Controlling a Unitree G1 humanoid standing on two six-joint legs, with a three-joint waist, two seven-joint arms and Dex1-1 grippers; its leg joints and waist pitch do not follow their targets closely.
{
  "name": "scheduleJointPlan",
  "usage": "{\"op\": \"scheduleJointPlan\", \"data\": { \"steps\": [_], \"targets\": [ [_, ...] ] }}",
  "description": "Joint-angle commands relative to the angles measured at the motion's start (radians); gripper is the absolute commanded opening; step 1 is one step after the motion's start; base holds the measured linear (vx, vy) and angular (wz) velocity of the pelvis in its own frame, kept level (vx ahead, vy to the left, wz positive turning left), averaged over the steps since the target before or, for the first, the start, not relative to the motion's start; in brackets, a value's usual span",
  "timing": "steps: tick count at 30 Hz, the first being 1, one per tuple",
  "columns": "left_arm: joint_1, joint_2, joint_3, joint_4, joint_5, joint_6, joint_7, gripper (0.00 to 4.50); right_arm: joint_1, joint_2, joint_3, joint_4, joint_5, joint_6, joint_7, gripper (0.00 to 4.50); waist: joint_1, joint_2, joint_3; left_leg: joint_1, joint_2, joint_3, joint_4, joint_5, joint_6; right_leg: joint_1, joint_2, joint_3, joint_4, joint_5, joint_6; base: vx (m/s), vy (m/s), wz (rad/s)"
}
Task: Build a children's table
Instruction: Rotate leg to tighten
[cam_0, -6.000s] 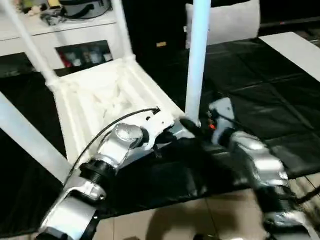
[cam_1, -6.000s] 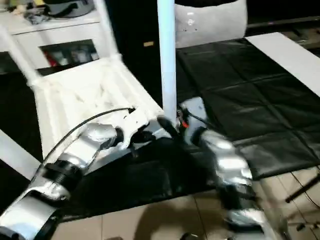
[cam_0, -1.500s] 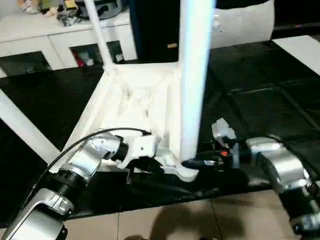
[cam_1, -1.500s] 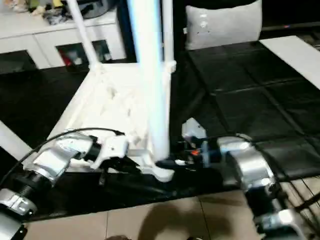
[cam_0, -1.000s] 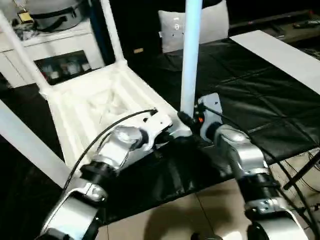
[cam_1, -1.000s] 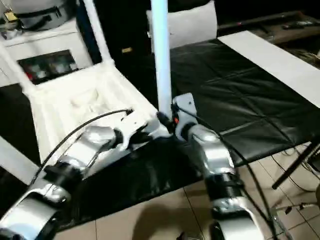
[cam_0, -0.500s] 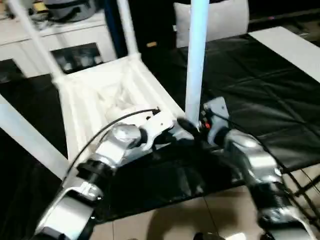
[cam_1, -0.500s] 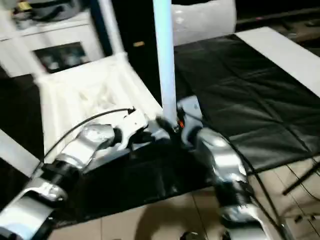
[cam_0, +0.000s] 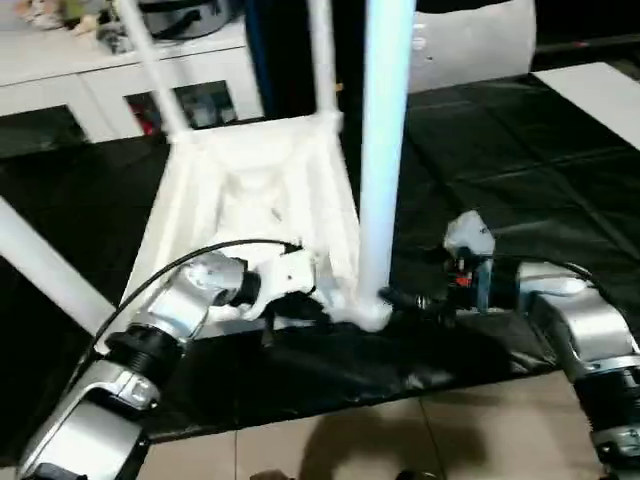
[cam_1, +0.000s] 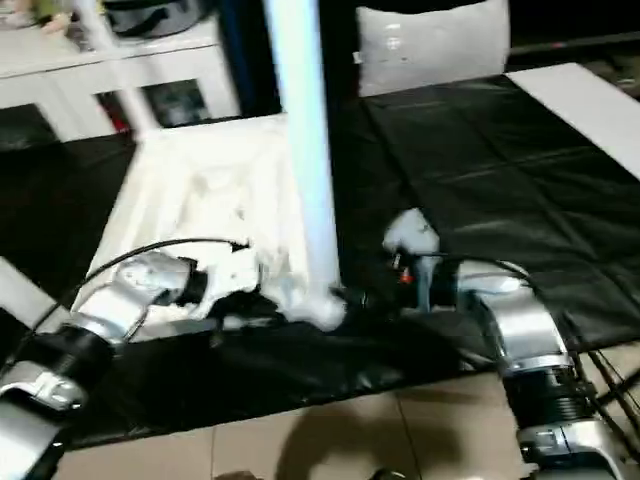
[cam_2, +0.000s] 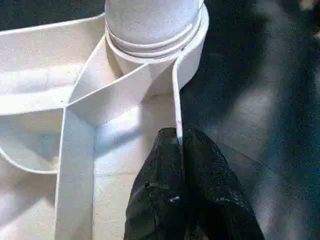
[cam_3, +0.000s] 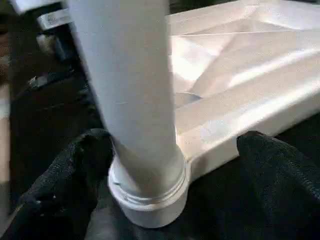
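Honestly, this thing is looking like light hollow plastic, so the weight isn't the worry, the leverage is. The children's table (cam_0: 250, 205) is lying upside down on the black mat (cam_0: 520, 170), ribbed underside up, with legs standing in their corner sockets; the near leg (cam_0: 385, 150) is sitting upright in the near corner socket (cam_3: 150, 195), and you can see its grooved collar right at the rim. The left tool (cam_2: 181, 150) is pinching shut on the thin raised rim (cam_2: 176, 95) just beside that socket, its two black fingers (cam_2: 160, 170) pressed together with the plastic edge between them. The right tool (cam_3: 170, 165) is standing wide open, fingers (cam_3: 272, 170) spread to either side of the leg's base and not gripping anything as far as I can tell. My read: the tube is smooth and probably slippery, and long enough that any grab high up is going to lever the whole light tabletop around, so low near the collar is where I'd be taking hold. The rim is stiff-ish but thin, fine for steadying, not for hauling. I can't tell whether the leg is fully seated. There's a grey cushion (cam_0: 470, 45) leaning at the far side, well apart.
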Motion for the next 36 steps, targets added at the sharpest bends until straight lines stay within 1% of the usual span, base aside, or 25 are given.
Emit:
{"op": "scheduleJointPlan", "data": {
  "steps": [1, 2, 3, 4, 5, 6, 7, 8, 14, 16, 17, 18, 20, 21, 23, 26, 28, 29, 30, 32, 35, 36],
  "targets": [
    [0.007, 0.016, -0.044, -0.047, -0.004, -0.045, -0.097, 0.0, -0.024, -0.009, 0.023, 0.009, 0.015, -0.007, 0.066, 4.45, 0.001, -0.024, -0.075, 0.001, 0.052, -0.015, -0.066, -0.043, 0.129, 0.068, -0.077, 0.075, -0.064, -0.309, -0.006, 0.0, 0.0, 0.0],
    [0.007, 0.017, -0.045, -0.047, -0.004, -0.046, -0.099, 0.0, -0.025, -0.009, 0.024, 0.01, 0.016, -0.008, 0.07, 4.28, 0.005, -0.025, -0.075, 0.002, 0.052, -0.014, -0.066, -0.044, 0.128, 0.068, -0.077, 0.075, -0.063, -0.311, -0.008, 0.0, 0.0, 0.0],
    [0.007, 0.019, -0.048, -0.05, -0.006, -0.048, -0.11, 0.0, -0.027, -0.008, 0.027, 0.012, 0.021, -0.012, 0.085, 4.28, 0.008, -0.025, -0.075, 0.002, 0.053, -0.014, -0.067, -0.049, 0.126, 0.068, -0.078, 0.075, -0.063, -0.317, -0.009, 0.0, 0.0, 0.0],
    [0.007, 0.021, -0.049, -0.053, -0.007, -0.05, -0.121, 0.0, -0.029, -0.008, 0.03, 0.016, 0.026, -0.019, 0.098, 4.18, 0.011, -0.025, -0.075, 0.002, 0.053, -0.014, -0.067, -0.051, 0.124, 0.067, -0.077, 0.075, -0.063, -0.322, -0.009, 0.0, 0.0, 0.0],
    [0.008, 0.025, -0.052, -0.063, -0.01, -0.049, -0.141, 0.0, -0.03, -0.004, 0.034, 0.02, 0.032, -0.019, 0.109, 4.07, 0.014, -0.03, -0.075, 0.002, 0.054, -0.014, -0.068, -0.049, 0.122, 0.068, -0.078, 0.076, -0.063, -0.328, -0.006, 0.0, 0.0, 0.0],
    [0.008, 0.025, -0.052, -0.063, -0.01, -0.049, -0.141, 0.0, -0.03, -0.004, 0.034, 0.02, 0.032, -0.019, 0.109, 4.07, 0.016, -0.029, -0.075, 0.002, 0.055, -0.014, -0.068, -0.046, 0.12, 0.068, -0.079, 0.077, -0.061, -0.327, -0.006, 0.0, 0.0, 0.0],
    [0.009, 0.026, -0.052, -0.07, -0.013, -0.046, -0.147, 0.0, -0.03, -0.002, 0.037, 0.023, 0.031, -0.019, 0.113, 3.96, 0.016, -0.028, -0.075, 0.004, 0.057, -0.015, -0.068, -0.042, 0.118, 0.066, -0.078, 0.078, -0.061, -0.319, -0.01, 0.0, 0.0, 0.0],
    [0.012, 0.03, -0.054, -0.078, -0.017, -0.043, -0.152, 0.0, -0.029, 0.0, 0.043, 0.024, 0.033, -0.019, 0.119, 3.84, 0.017, -0.032, -0.075, 0.002, 0.055, -0.014, -0.068, -0.039, 0.118, 0.068, -0.078, 0.079, -0.06, -0.319, -0.01, 0.0, 0.0, 0.0],
    [0.019, 0.038, -0.057, -0.089, -0.022, -0.045, -0.167, 0.0, -0.03, 0.016, 0.051, 0.026, 0.054, -0.008, 0.15, 3.31, 0.019, -0.028, -0.075, 0.003, 0.055, -0.012, -0.068, -0.038, 0.118, 0.066, -0.077, 0.079, -0.061, -0.322, -0.012, 0.0, 0.0, 0.0],
    [0.022, 0.037, -0.058, -0.092, -0.021, -0.044, -0.171, 0.0, -0.035, 0.036, 0.048, 0.032, 0.067, 0.003, 0.153, 3.18, 0.02, -0.028, -0.076, 0.004, 0.056, -0.012, -0.068, -0.039, 0.117, 0.065, -0.077, 0.079, -0.061, -0.322, -0.014, 0.0, 0.0, 0.0],
    [0.022, 0.037, -0.058, -0.092, -0.021, -0.044, -0.171, 0.0, -0.035, 0.036, 0.048, 0.032, 0.067, 0.003, 0.153, 3.18, 0.021, -0.028, -0.077, 0.005, 0.056, -0.012, -0.068, -0.037, 0.116, 0.066, -0.077, 0.079, -0.061, -0.32, -0.015, 0.0, 0.0, 0.0],
    [0.022, 0.036, -0.059, -0.092, -0.019, -0.042, -0.169, 0.0, -0.038, 0.044, 0.049, 0.038, 0.07, 0.007, 0.151, 2.98, 0.021, -0.027, -0.077, 0.004, 0.056, -0.013, -0.068, -0.036, 0.115, 0.065, -0.077, 0.08, -0.06, -0.316, -0.016, 0.0, 0.0, 0.0],
    [0.021, 0.035, -0.06, -0.093, -0.017, -0.039, -0.165, 0.0, -0.04, 0.051, 0.055, 0.046, 0.069, 0.006, 0.149, 2.83, 0.023, -0.027, -0.076, 0.003, 0.054, -0.012, -0.068, -0.038, 0.113, 0.066, -0.077, 0.079, -0.061, -0.319, -0.016, 0.0, 0.0, 0.0],
    [0.021, 0.036, -0.06, -0.094, -0.017, -0.038, -0.164, 0.0, -0.039, 0.052, 0.058, 0.046, 0.071, 0.012, 0.15, 2.83, 0.023, -0.028, -0.076, 0.003, 0.055, -0.012, -0.068, -0.037, 0.111, 0.067, -0.077, 0.079, -0.061, -0.321, -0.014, 0.0, 0.0, 0.0],
    [0.022, 0.037, -0.06, -0.097, -0.017, -0.035, -0.164, 0.0, -0.038, 0.056, 0.062, 0.045, 0.075, 0.02, 0.153, 2.55, 0.023, -0.029, -0.075, 0.004, 0.053, -0.011, -0.069, -0.044, 0.107, 0.067, -0.076, 0.078, -0.064, -0.337, -0.006, 0.0, 0.0, 0.0],
    [0.025, 0.041, -0.059, -0.101, -0.016, -0.033, -0.163, 0.0, -0.037, 0.06, 0.062, 0.047, 0.073, 0.025, 0.155, 2.42, 0.022, -0.028, -0.076, 0.003, 0.053, -0.011, -0.069, -0.041, 0.106, 0.067, -0.076, 0.078, -0.064, -0.338, -0.002, 0.0, 0.0, 0.0],
    [0.026, 0.042, -0.059, -0.101, -0.015, -0.033, -0.162, 0.0, -0.038, 0.061, 0.062, 0.05, 0.071, 0.025, 0.154, 2.14, 0.022, -0.028, -0.075, 0.003, 0.052, -0.011, -0.068, -0.041, 0.106, 0.066, -0.075, 0.078, -0.065, -0.341, -0.001, 0.0, 0.0, 0.0],
    [0.028, 0.042, -0.055, -0.102, -0.016, -0.027, -0.155, 0.0, -0.037, 0.075, 0.048, 0.045, 0.089, 0.038, 0.152, 2.08, 0.022, -0.03, -0.075, 0.004, 0.051, -0.01, -0.068, -0.042, 0.104, 0.066, -0.076, 0.078, -0.065, -0.345, 0.001, 0.0, 0.0, 0.0],
    [0.028, 0.042, -0.054, -0.102, -0.016, -0.026, -0.154, 0.0, -0.036, 0.077, 0.046, 0.045, 0.092, 0.04, 0.151, 2.04, 0.022, -0.027, -0.076, 0.004, 0.051, -0.011, -0.068, -0.04, 0.104, 0.066, -0.076, 0.078, -0.064, -0.343, 0.0, 0.0, 0.0, 0.0],
    [0.031, 0.035, -0.042, -0.101, -0.021, -0.013, -0.131, 0.0, -0.03, 0.09, 0.031, 0.031, 0.114, 0.057, 0.144, 1.96, 0.02, -0.025, -0.075, 0.005, 0.055, -0.012, -0.069, -0.043, 0.104, 0.066, -0.075, 0.078, -0.065, -0.337, -0.004, 0.0, 0.0, 0.0],
    [0.034, 0.019, -0.021, -0.104, -0.033, 0.016, -0.094, 0.0, -0.006, 0.106, 0.025, -0.008, 0.139, 0.086, 0.124, 1.93, 0.019, -0.027, -0.073, 0.005, 0.051, -0.01, -0.07, -0.054, 0.097, 0.066, -0.075, 0.077, -0.07, -0.363, 0.003, 0.0, 0.0, 0.0],
    [0.034, 0.019, -0.021, -0.104, -0.033, 0.016, -0.094, 0.0, -0.006, 0.106, 0.025, -0.008, 0.139, 0.086, 0.124, 1.93, 0.018, -0.03, -0.073, 0.005, 0.05, -0.009, -0.069, -0.054, 0.096, 0.067, -0.074, 0.076, -0.071, -0.367, 0.007, 0.0, 0.0, 0.0]
  ]
}}
